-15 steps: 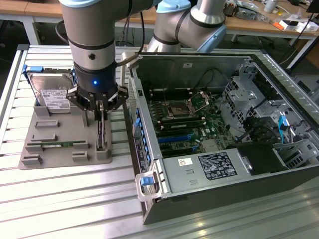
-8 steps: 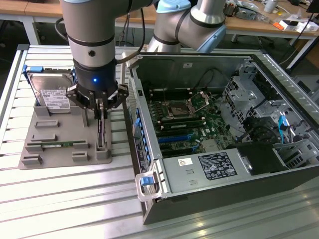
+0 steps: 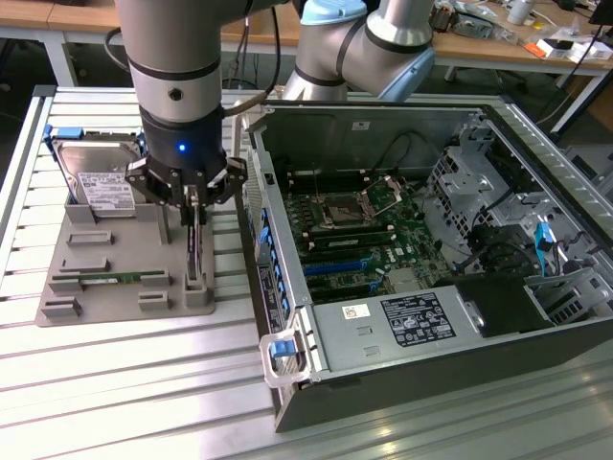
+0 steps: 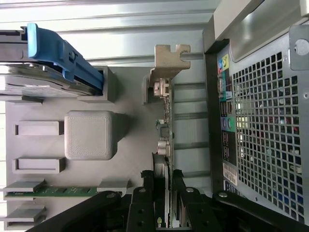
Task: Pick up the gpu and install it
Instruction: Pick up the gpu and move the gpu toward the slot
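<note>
The gpu (image 3: 196, 251) is a thin dark card standing on edge in a slot of the grey holder (image 3: 124, 244), still seated there. My gripper (image 3: 195, 213) comes straight down over it, its black fingers (image 3: 226, 182) pressed against the two faces of the card's upper edge. In the wrist view the gpu (image 4: 165, 130) runs away from the gripper (image 4: 163, 180) to its silver end bracket (image 4: 170, 60), and the fingers (image 4: 146, 193) sit tight on either side of the board.
On the same holder (image 4: 130, 96) lie a silver hard drive with a blue frame (image 3: 96, 177) and a green memory stick (image 3: 115, 279). The open computer case (image 3: 402, 321) with its motherboard (image 3: 364, 230) lies at the exterior view's right, its perforated back wall (image 4: 265, 121) close to the gpu.
</note>
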Tool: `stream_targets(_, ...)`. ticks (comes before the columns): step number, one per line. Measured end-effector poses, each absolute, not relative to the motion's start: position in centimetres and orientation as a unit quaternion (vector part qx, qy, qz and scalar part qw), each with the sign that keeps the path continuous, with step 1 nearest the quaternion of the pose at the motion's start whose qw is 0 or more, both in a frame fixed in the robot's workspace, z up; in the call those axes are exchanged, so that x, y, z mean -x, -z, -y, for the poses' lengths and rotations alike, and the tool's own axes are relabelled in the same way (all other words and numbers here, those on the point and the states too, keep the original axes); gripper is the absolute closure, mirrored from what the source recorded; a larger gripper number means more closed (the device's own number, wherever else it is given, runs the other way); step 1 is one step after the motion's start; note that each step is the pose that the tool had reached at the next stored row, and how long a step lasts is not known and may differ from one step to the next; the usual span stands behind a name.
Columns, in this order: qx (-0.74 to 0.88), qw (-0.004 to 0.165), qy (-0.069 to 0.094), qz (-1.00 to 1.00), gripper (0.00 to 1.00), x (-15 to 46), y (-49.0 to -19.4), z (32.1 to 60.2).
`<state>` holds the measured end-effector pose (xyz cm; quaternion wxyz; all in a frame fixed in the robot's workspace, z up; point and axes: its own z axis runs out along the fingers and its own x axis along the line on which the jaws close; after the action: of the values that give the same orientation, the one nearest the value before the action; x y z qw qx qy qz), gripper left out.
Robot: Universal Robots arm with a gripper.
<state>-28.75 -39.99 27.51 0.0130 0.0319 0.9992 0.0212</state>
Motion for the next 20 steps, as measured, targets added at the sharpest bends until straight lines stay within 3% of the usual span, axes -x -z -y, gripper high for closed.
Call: stream_targets(20, -0.032, 0.013, -0.021, -0.999, 0.74, 28.7, -30.0, 40.0)
